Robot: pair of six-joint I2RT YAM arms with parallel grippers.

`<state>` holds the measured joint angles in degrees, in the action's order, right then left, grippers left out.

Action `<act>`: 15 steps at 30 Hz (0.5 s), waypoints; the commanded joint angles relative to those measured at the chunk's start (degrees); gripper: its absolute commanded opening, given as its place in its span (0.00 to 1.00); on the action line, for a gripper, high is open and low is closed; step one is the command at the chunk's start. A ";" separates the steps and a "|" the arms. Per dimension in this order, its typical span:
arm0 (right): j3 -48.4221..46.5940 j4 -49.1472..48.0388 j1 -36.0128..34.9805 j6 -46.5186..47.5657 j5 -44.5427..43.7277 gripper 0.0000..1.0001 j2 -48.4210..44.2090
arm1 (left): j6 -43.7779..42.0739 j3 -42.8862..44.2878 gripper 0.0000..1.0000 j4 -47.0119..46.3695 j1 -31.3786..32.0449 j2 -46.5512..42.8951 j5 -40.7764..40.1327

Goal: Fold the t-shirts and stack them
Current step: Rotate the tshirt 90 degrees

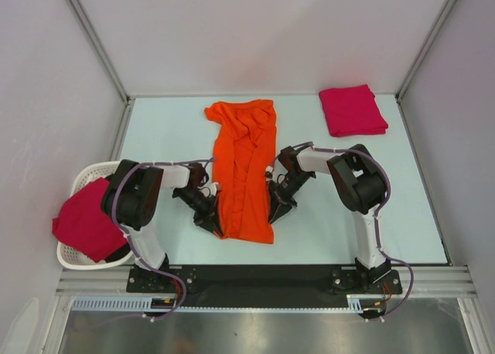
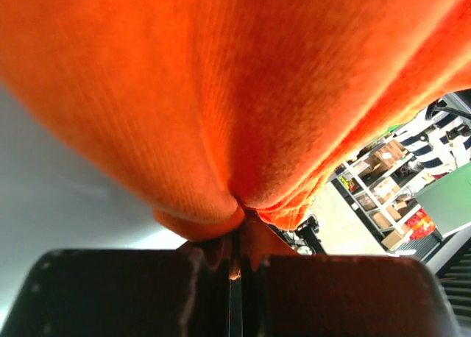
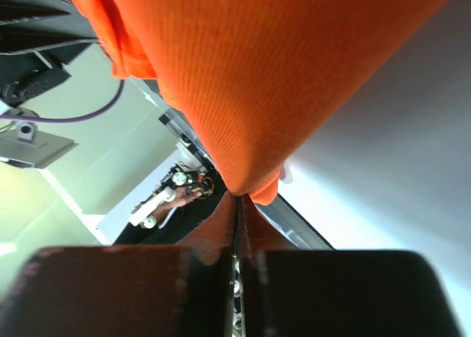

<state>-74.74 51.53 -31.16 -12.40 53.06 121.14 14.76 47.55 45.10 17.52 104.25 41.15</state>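
Top external shows the orange t-shirt (image 1: 244, 168) lying bunched down the middle of the table (image 1: 387, 215), from 12 to 6 o'clock. The left pincer (image 1: 213, 227) is clenched on its near edge at 7 o'clock, and the right pincer (image 1: 274, 213) at 5. Both bites look thin, so I reckon uneven pulling could slip a corner or fold the rumpled cloth crooked. I count three shirts: this one, a folded crimson shirt (image 1: 353, 110) at 2 o'clock, and a second crimson shirt (image 1: 85, 226) draped over the one white basket (image 1: 91, 172) at 8.

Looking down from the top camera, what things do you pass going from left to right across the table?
White basket → left gripper → orange t-shirt → right gripper → folded pink t-shirt.
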 commanded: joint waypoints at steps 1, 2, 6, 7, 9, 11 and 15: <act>0.12 9.37 -0.92 -1.04 -4.63 0.11 1.73 | -0.61 -3.08 0.00 0.07 3.14 3.96 -3.34; -0.58 9.55 -0.84 -1.30 -5.85 0.13 1.03 | -0.44 -2.99 0.00 1.64 2.96 3.25 -4.74; -3.73 11.83 -0.40 -2.01 -9.10 0.20 -1.25 | 0.97 -1.32 0.28 5.51 2.87 -4.02 -11.86; -4.88 12.71 -0.31 -1.84 -11.03 0.20 -1.61 | 1.23 -0.62 0.35 6.57 2.87 -5.53 -13.36; -8.29 15.08 0.39 -1.75 -12.97 0.28 -3.44 | 1.93 1.57 0.61 9.38 2.78 -10.26 -17.14; -10.76 16.67 1.62 -1.66 -15.87 0.37 -4.86 | 2.55 3.68 0.82 12.18 2.70 -13.53 -20.38; -19.28 21.67 4.96 -0.43 -17.81 0.48 -8.28 | 2.64 8.51 0.93 18.08 2.26 -21.34 -25.31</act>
<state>-85.80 66.46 -29.43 -13.21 39.31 119.42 16.99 50.17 56.55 20.16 90.74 24.82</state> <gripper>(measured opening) 0.452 0.893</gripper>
